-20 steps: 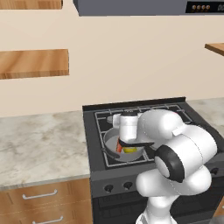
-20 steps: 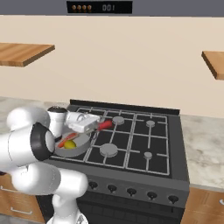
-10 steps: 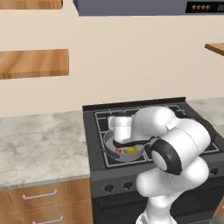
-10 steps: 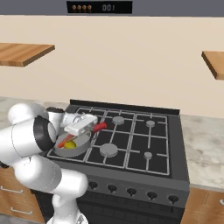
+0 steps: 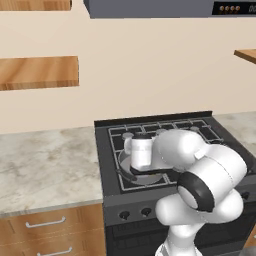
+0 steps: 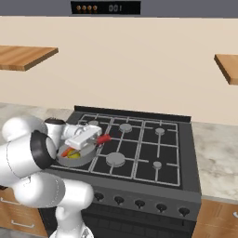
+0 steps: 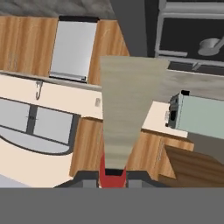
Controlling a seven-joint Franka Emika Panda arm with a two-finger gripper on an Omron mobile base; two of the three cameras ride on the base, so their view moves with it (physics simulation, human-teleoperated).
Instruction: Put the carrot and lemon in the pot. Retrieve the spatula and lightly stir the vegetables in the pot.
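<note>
Stove — jaws tight on spatula

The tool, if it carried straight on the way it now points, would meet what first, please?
The tool is shut on the spatula, so the blade leads. Beyond it the way looks free up to distant wooden cabinets, though depth is unclear.

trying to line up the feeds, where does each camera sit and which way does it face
Left base view: behind the arm on its left, looking forward and down at the stove; the white arm covers most of the pot.
Right base view: behind on the right, same stove; the arm rises at lower left, holding the spatula over the pot with carrot and lemon.
Hand view: on the hand, looking along the gripper, shut on the spatula, toward cabinets across the room.
Shared: both base views show stove, pot, arm.
</note>
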